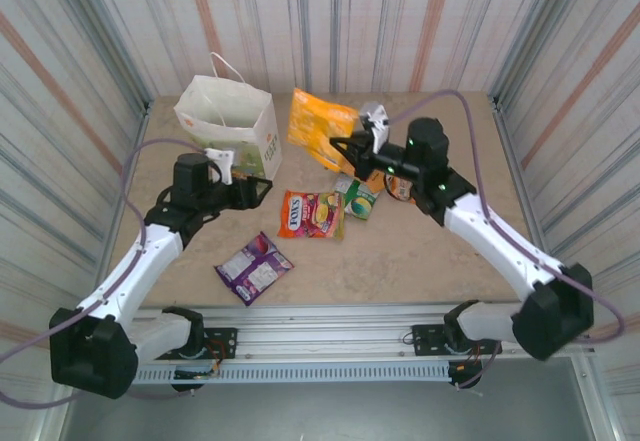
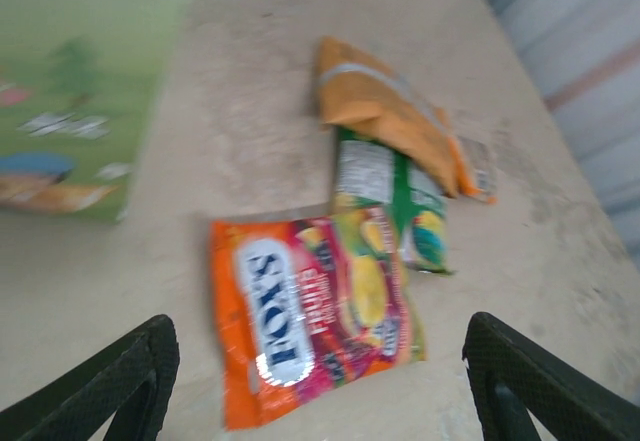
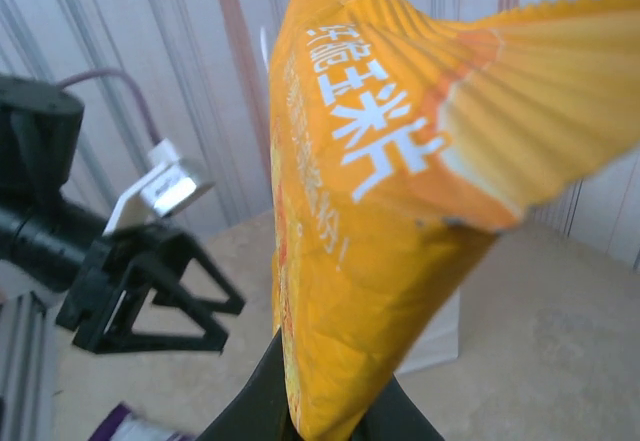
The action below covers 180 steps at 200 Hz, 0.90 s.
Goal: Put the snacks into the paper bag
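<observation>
Yellow packet gripped, four packets lying, one bag

The yellow-orange crinkled film snack packet is glossy, its seal crimped into fine ridges. The red-orange FOX'S plastic packet shines with glare. The white printed paper bag looks matt and smooth. The beige worktop is matt and mottled like stone.
</observation>
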Each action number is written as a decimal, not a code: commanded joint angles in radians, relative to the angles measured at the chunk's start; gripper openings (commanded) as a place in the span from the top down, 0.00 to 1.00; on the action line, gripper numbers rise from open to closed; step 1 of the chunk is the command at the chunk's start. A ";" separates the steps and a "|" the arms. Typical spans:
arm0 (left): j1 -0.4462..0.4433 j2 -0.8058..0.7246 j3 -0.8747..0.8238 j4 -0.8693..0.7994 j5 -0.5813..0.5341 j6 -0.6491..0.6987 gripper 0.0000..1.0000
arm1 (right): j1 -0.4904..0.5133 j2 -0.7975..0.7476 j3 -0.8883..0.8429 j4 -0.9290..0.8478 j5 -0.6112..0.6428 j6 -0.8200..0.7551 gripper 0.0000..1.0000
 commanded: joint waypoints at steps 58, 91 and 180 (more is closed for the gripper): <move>0.169 -0.074 -0.011 -0.106 -0.067 0.007 0.21 | 0.086 0.507 0.563 0.048 -0.022 -0.114 0.95; 0.218 -0.055 0.036 -0.081 -0.169 0.028 0.20 | 0.106 0.682 0.758 0.023 -0.039 -0.111 0.94; 0.269 0.071 0.153 0.070 -0.294 0.026 0.19 | 0.140 0.946 1.087 -0.079 -0.060 -0.081 0.88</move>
